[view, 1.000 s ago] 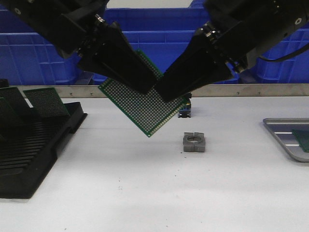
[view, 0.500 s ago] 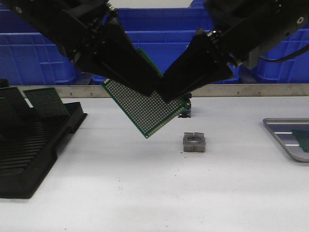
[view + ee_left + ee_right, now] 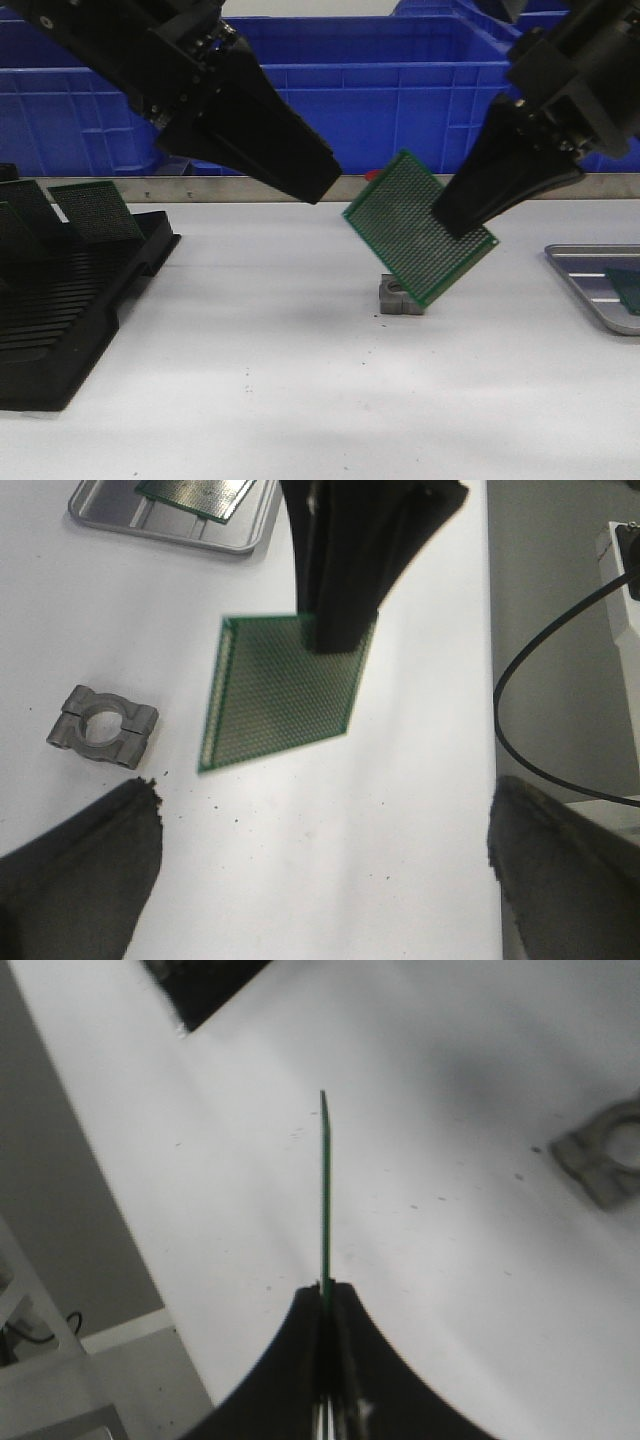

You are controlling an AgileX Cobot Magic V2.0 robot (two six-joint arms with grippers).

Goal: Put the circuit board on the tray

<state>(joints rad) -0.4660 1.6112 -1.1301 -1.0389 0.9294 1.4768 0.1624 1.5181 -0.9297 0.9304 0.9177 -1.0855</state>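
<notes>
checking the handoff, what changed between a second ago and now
The left gripper let go of the circuit board and is open. The right gripper alone now holds it and has carried it rightward, toward the tray. The metal clamp block, black rack and blue bins stayed put.

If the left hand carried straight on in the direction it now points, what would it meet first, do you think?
Probably the green circuit board held by the right hand; the left hand points down toward it. Depth is unclear, so it might pass the board and reach the white table near the metal clamp block.
</notes>
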